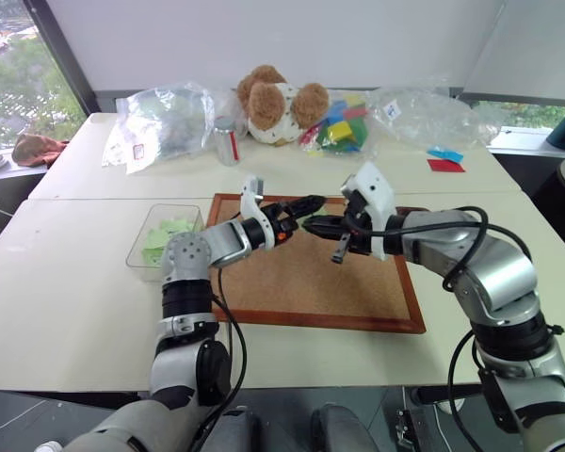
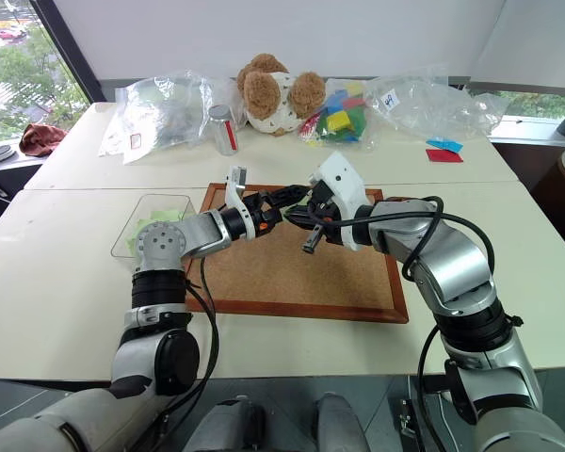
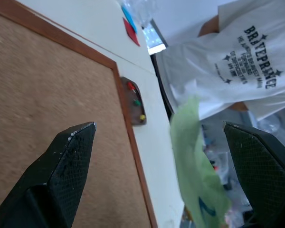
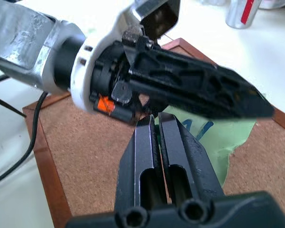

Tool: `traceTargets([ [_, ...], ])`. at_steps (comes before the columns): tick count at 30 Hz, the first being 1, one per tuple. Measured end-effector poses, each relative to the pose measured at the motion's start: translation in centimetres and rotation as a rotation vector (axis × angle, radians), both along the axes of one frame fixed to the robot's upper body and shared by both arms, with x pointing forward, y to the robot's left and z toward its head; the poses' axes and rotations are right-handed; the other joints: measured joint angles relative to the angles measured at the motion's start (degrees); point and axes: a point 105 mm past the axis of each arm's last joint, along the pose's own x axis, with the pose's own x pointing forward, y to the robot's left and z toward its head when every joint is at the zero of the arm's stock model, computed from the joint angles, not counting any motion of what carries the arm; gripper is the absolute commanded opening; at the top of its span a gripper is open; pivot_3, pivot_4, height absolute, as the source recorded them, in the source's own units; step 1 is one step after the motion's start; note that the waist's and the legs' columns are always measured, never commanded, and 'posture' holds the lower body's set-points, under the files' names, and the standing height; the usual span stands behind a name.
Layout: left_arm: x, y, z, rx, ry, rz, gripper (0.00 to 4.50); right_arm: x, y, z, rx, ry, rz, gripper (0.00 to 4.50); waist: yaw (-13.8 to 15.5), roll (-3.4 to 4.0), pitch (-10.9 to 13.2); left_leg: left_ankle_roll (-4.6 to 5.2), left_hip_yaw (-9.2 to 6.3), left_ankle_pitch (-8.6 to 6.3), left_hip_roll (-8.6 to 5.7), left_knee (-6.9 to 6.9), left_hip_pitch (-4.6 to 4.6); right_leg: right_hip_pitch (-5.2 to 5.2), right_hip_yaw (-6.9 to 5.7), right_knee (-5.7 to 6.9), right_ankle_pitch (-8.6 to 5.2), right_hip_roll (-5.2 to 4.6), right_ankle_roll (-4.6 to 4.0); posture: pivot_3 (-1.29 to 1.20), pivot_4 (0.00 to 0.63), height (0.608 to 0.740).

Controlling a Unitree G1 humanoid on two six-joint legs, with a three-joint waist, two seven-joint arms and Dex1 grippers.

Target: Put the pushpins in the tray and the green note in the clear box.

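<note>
Pale cream tables (image 1: 66, 311) stand pushed together, seams running between them. Behind their far edge rises a plain white wall (image 1: 264, 38). Windows (image 1: 19, 85) at the far left corner and the far right let in daylight over green trees.

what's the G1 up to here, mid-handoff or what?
Looks like it. The right gripper is shut on the green note, held above the cork board. The left gripper is open around the note, not gripping. Three pushpins already sit in the tray. The clear box holds other green notes.
</note>
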Motion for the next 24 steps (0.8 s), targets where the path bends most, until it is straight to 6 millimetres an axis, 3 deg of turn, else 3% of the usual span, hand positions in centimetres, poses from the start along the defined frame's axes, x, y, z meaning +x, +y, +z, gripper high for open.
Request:
traceTargets([
  [3, -0.3, -0.2, 0.2, -0.014, 0.012, -0.010, 3.59, -0.1, 0.1, -0.1, 0.000, 0.005, 0.005, 0.00, 0.0, 0.00, 0.0, -0.03, 0.00, 0.01, 0.00, 0.00, 0.00, 0.00, 0.00, 0.00, 0.00, 0.00, 0.00, 0.00, 0.150, 0.740],
  [10, -0.8, -0.2, 0.6, -0.048, 0.027, -0.014, 0.04, -0.1, 0.0, -0.2, -0.011, 0.009, 0.002, 0.00, 0.0, 0.00, 0.0, -0.06, 0.00, 0.04, -0.01, 0.00, 0.00, 0.00, 0.01, 0.00, 0.00, 0.00, 0.00, 0.00, 0.150, 0.740],
  [18, -1.2, -0.3, -0.3, -0.070, 0.081, -0.002, 0.04, 0.2, -0.1, 0.4, -0.016, -0.012, -0.007, 0.00, 0.0, 0.00, 0.0, -0.07, 0.00, 0.04, -0.01, 0.00, 0.00, 0.00, 0.01, 0.00, 0.00, 0.00, 0.00, 0.00, 0.150, 0.740],
  [24, -0.4, 0.8, 0.0, -0.073, 0.063, 0.054, 0.04, 0.5, -0.6, 1.5, -0.014, -0.043, -0.031, 0.00, 0.0, 0.00, 0.0, -0.09, 0.00, 0.05, -0.02, 0.00, 0.01, 0.00, 0.01, 0.01, 0.00, 0.00, 0.00, 0.00, 0.150, 0.740],
])
